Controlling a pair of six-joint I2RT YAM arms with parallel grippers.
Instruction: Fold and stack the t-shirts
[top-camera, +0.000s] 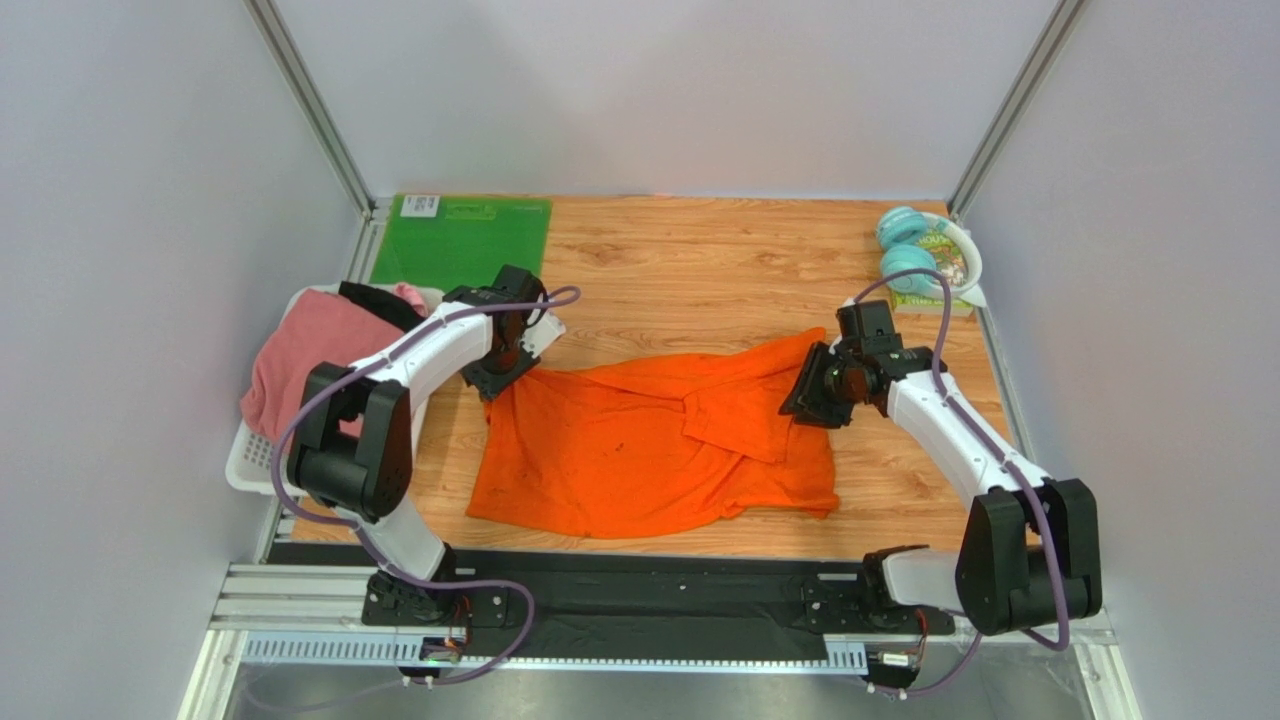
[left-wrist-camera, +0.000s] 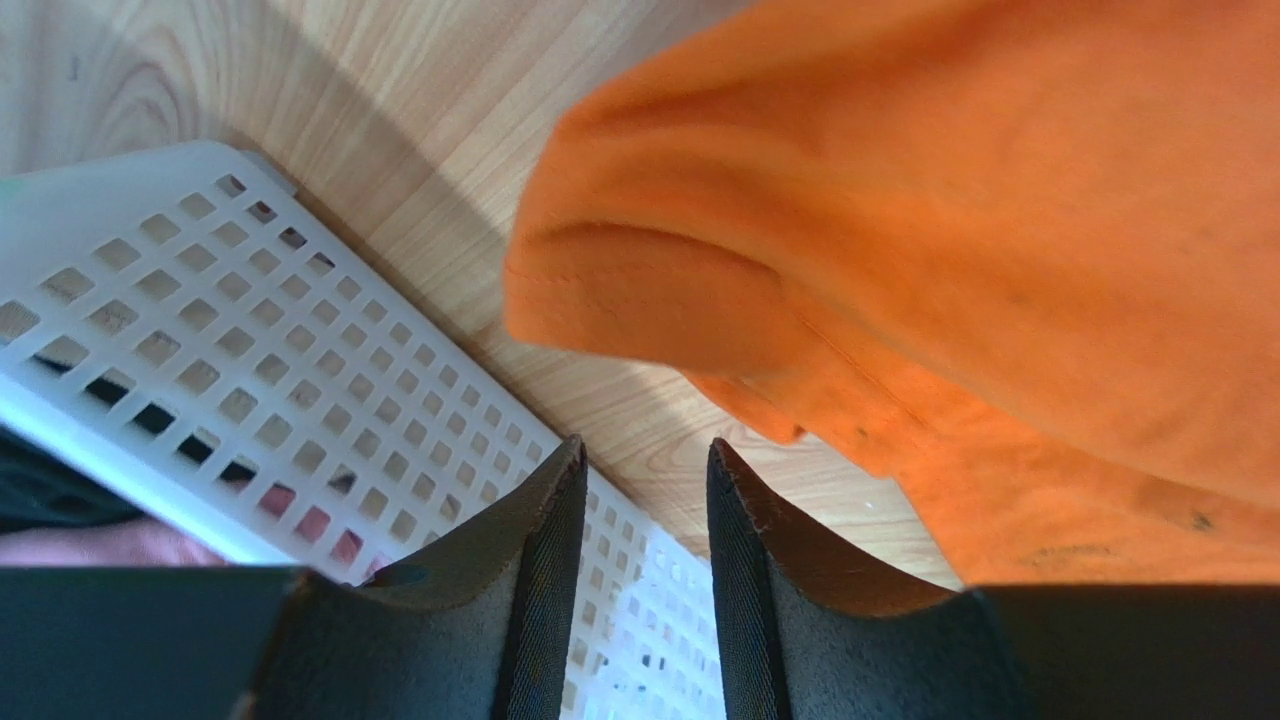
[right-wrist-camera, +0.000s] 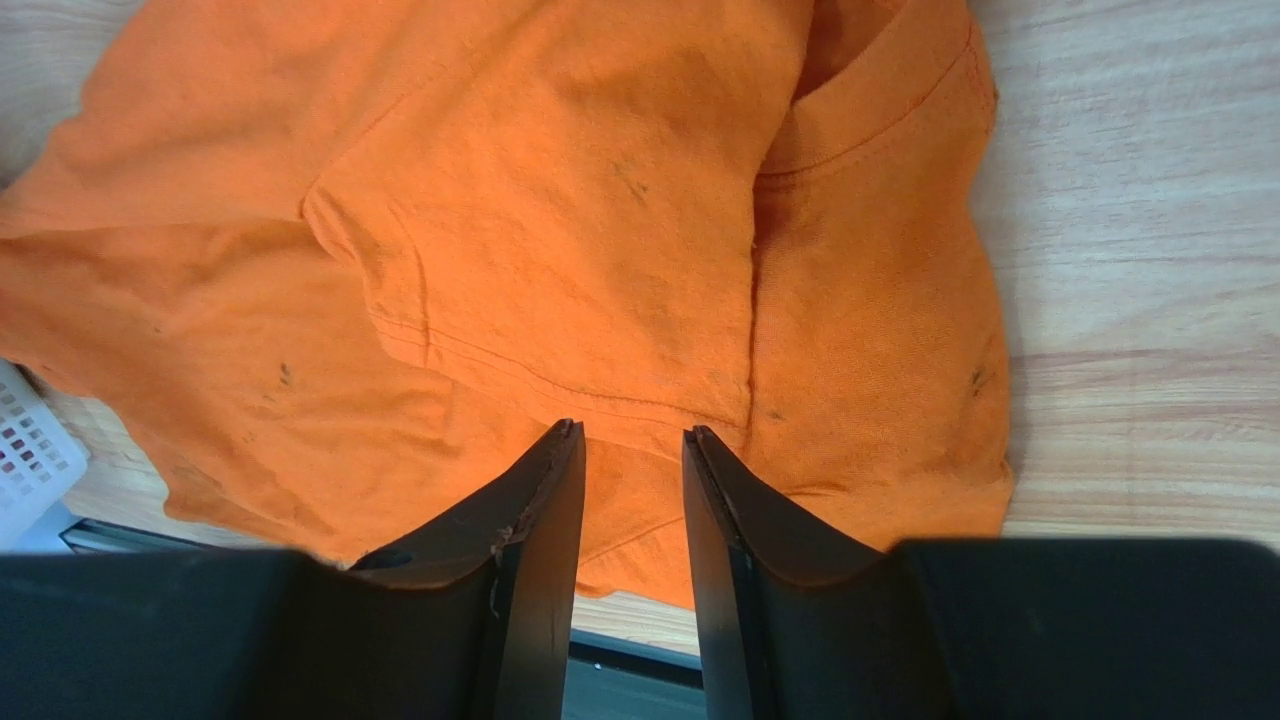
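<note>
My jaws on both arms are parted and hold nothing. The orange t-shirt (top-camera: 661, 443) lies spread on the table (top-camera: 721, 255), its long axis running left to right. My left gripper (left-wrist-camera: 646, 450) is by its far-left corner and my right gripper (right-wrist-camera: 631, 435) by its far-right corner, the left one clearly nearer.

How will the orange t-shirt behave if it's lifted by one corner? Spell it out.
Likely floppy: the orange t-shirt lies crumpled, a sleeve folded over its body, so it should sag and drape. Probably light, being thin cloth. Pushed, it would likely bunch up on the wooden table rather than slide whole.
</note>
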